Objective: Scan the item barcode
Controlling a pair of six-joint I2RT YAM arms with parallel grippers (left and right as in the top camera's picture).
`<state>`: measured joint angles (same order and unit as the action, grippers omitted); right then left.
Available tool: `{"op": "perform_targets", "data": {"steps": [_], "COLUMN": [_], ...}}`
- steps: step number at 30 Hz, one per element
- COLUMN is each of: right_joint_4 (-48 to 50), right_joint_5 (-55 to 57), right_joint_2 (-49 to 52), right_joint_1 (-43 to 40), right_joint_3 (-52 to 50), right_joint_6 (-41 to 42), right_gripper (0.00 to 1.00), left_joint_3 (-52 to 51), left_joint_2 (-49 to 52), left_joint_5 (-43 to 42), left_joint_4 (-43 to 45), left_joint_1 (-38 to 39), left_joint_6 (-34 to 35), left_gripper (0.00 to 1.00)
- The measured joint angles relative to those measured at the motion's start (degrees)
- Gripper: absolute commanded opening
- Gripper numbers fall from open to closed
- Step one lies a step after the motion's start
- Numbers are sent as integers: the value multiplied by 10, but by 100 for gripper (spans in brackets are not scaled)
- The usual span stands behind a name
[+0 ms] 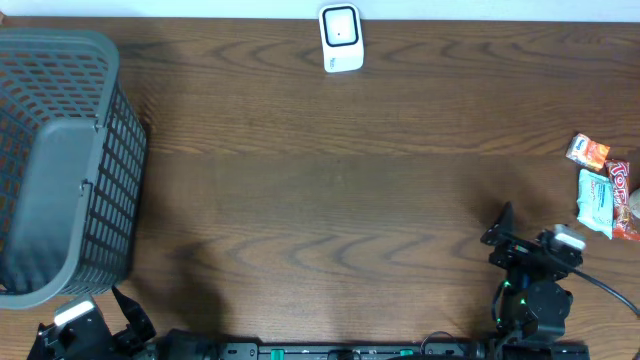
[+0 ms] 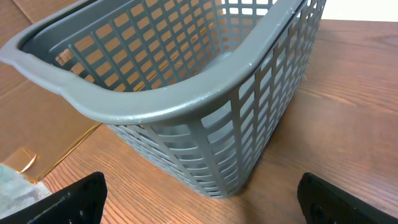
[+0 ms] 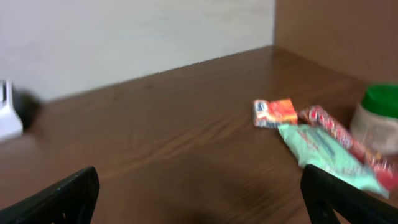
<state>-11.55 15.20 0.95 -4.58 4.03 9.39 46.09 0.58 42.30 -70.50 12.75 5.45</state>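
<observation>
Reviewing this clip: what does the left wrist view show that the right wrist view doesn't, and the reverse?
Only the left wrist view: the grey lattice basket, close up and filling most of the frame.

Only the right wrist view: the orange packet, mint-green packet, red bar and green-lidded jar grouped at the right, plus the white scanner at the left edge.

Both: the wooden table, and an open, empty end effector, the left end effector and right end effector, with dark fingers at the bottom corners.
</observation>
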Motion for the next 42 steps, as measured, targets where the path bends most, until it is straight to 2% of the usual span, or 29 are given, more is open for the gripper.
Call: {"op": "perform_targets", "data": {"steps": [6, 13, 42], "right_joint_4": [0, 0, 0], "right_joint_5": [-28, -34, -39], "right_joint_2": [0, 0, 0], "right_joint_1": [0, 0, 0], "right_joint_3": [0, 0, 0], "right_joint_6": [-95, -164, -176], "right_gripper": [99, 99, 99], "left_joint_3": [0, 0, 0], "left_joint_2": [0, 0, 0], "left_joint_5": [0, 0, 0], "left_joint_4": [0, 0, 0], "left_joint_1": [0, 0, 0], "left_joint_6": [0, 0, 0], "left_gripper": [98, 98, 98]}}
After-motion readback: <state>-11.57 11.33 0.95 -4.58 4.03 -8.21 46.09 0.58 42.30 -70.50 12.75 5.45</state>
